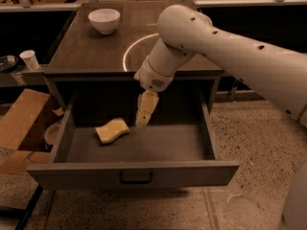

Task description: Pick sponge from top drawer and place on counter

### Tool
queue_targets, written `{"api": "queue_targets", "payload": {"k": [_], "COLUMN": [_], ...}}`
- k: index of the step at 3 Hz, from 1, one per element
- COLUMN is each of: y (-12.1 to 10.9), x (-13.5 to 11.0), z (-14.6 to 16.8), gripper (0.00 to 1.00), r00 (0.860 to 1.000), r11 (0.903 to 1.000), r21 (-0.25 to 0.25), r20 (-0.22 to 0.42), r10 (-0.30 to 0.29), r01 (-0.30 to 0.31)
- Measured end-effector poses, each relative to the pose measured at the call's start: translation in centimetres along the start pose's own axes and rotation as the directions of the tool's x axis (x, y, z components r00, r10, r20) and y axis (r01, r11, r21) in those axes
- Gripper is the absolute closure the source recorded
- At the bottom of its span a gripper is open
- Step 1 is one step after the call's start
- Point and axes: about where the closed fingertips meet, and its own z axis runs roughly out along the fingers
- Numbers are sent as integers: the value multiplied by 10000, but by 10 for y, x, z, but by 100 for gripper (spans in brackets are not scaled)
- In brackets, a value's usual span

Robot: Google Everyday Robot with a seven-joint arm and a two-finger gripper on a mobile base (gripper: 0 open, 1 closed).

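Observation:
The yellow wavy-edged sponge (pixel 112 130) lies flat on the floor of the open grey top drawer (pixel 134 172), left of its middle. My gripper (pixel 143 120) hangs down into the drawer on the white arm, just right of the sponge and slightly above it, not touching it. Its tan fingers point down. The dark brown glossy counter (pixel 91 47) sits above the drawer, with a bright curved light reflection.
A white bowl (pixel 104 20) stands at the counter's back left. A paper cup (pixel 29 59) sits on a low ledge to the left. Cardboard boxes (pixel 23 123) stand on the floor left of the drawer. Speckled floor (pixel 249 133) lies to the right.

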Motion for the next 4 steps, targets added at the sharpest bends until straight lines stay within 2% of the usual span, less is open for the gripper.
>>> {"api": "queue_targets", "payload": {"k": [2,3,4], "y": [-7,-18,-39], "x": [30,32,18], "z": [93,131,161], "gripper": [0,0,0], "r00": [9982,9968,9946], "r11": [9989,9985,9932], "r21": [-452,-89,612], "r20": [-569,-590,-383], "r10": [-172,-540,-967], "r01": [146,536,989]}}
